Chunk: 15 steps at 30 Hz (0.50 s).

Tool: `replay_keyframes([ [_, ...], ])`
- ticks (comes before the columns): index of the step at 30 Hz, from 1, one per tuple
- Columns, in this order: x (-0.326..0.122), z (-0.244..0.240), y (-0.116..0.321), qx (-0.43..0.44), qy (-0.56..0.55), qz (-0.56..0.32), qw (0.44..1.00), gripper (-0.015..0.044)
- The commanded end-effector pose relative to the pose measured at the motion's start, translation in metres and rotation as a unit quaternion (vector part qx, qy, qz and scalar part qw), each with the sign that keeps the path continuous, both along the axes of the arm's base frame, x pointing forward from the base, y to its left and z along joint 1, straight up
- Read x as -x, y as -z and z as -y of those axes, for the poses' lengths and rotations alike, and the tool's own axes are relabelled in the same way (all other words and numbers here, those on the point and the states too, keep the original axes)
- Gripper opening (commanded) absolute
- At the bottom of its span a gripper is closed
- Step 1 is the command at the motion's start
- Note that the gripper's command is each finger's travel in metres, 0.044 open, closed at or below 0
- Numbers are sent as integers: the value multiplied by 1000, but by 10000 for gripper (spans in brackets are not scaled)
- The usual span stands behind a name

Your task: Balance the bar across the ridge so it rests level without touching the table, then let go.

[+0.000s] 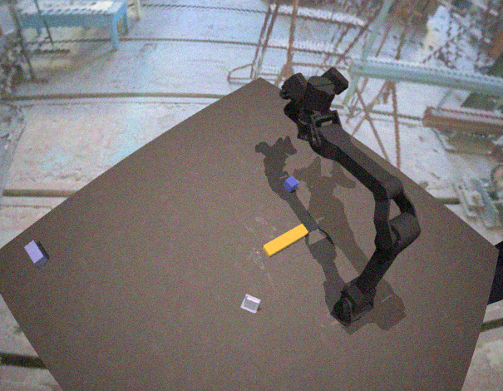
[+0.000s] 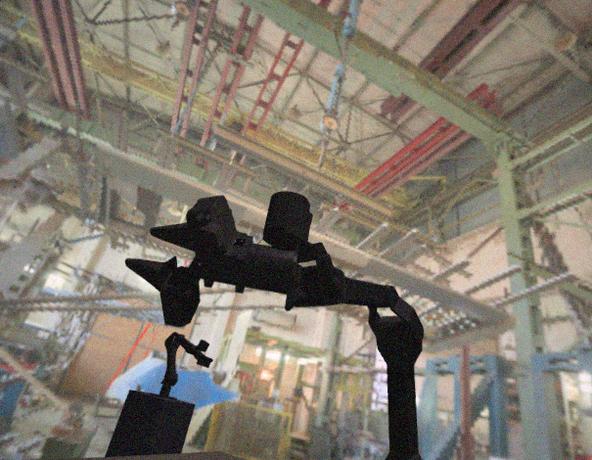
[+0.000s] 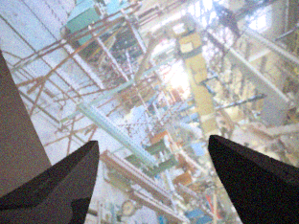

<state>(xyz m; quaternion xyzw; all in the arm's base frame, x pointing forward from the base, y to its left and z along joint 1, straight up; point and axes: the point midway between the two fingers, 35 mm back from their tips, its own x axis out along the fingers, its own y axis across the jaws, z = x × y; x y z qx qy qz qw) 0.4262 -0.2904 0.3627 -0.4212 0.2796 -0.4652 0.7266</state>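
The yellow bar [image 1: 284, 240] lies near the middle of the table in the top view, set diagonally; whether anything is under it cannot be seen. No ridge can be made out for certain; a small pale pinkish piece [image 1: 251, 303] with a grey top lies nearer the camera. My gripper [image 2: 139, 246] [image 3: 154, 145] is open and empty, its fingers well apart. It is held high above the table's far corner, beyond the bar and away from it, pointing outward. The wrist view shows neither bar nor ridge.
A small blue cube [image 1: 290, 184] sits between the bar and the far corner, in the arm's shadow. A lavender block [image 1: 35, 252] stands near the table's left corner. The arm [image 1: 382, 210] reaches along the right side of the brown table [image 1: 137, 210].
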Motion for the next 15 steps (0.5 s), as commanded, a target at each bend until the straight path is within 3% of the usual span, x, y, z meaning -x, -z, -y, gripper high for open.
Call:
replay_keyframes([
  [1, -9, -19, 33, -23, -48, -86, 995, 315],
  [15, -6, -93, 126, -102, -208, -316, 920, 315],
])
